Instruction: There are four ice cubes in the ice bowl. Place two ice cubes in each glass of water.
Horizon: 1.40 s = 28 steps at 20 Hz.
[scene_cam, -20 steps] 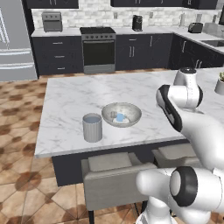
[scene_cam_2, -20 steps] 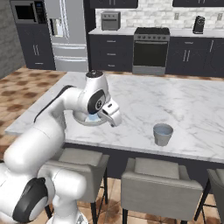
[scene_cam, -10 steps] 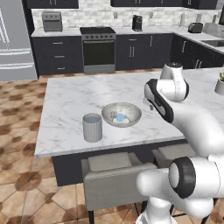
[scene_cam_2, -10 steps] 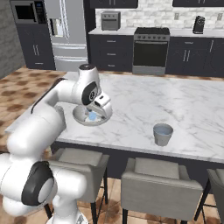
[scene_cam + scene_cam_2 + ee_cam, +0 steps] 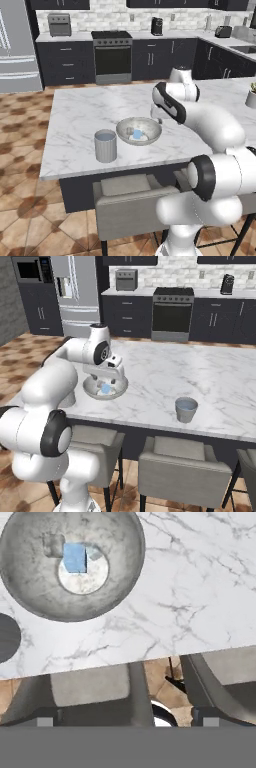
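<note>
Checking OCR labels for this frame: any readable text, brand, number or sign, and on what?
None readable on the bowl, the two cups, or the marble counter.
Appliances along the back wall: any markings too small to read.

Ice bowl [image 5: 139, 131] centre frame on island counter [image 5: 80, 110], ice cubes [image 5: 137, 134] inside. Glass of water [image 5: 105, 145] just left of bowl, nearer front edge. Second glass [image 5: 186, 409] lower right, well apart. Stools [image 5: 181, 466] below counter edge.
</note>
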### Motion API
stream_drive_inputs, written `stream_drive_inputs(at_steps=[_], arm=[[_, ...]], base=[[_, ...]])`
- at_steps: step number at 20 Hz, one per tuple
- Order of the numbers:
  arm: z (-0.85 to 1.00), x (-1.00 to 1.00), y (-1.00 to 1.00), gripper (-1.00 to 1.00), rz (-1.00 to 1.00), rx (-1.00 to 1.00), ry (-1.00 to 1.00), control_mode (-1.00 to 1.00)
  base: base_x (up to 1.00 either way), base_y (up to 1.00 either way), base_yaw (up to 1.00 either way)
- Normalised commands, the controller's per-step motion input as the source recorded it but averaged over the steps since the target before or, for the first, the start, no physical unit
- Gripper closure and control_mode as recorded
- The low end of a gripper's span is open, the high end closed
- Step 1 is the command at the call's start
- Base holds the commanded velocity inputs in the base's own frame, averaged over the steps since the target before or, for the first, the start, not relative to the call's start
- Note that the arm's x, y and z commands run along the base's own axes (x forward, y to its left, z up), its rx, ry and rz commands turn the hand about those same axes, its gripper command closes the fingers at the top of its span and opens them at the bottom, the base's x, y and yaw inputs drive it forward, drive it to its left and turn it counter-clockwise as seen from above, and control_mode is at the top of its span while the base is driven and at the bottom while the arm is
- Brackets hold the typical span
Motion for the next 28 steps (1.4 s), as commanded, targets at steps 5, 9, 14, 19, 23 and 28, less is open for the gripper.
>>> stream_drive_inputs(at_steps=[5,9,14,19,23,28], arm=[[-0.09,0.09,0.07,-1.00,0.43,-0.06,-0.01,-1.00],[-0.24,0.01,0.00,-1.00,0.50,-0.02,-0.03,-1.00],[-0.27,0.06,0.04,-1.00,0.51,-0.01,-0.01,-1.00],[-0.13,0.10,0.28,-1.00,0.35,0.00,-0.01,-1.00],[-0.07,0.22,0.44,-1.00,0.25,0.00,-0.05,-1.00],[-0.03,0.32,0.49,-1.00,0.14,0.00,0.00,-1.00]], base=[[0.00,0.00,0.00],[0.00,0.00,0.00],[0.00,0.00,0.00],[0.00,0.00,0.00],[0.00,0.00,0.00],[0.00,0.00,0.00]])
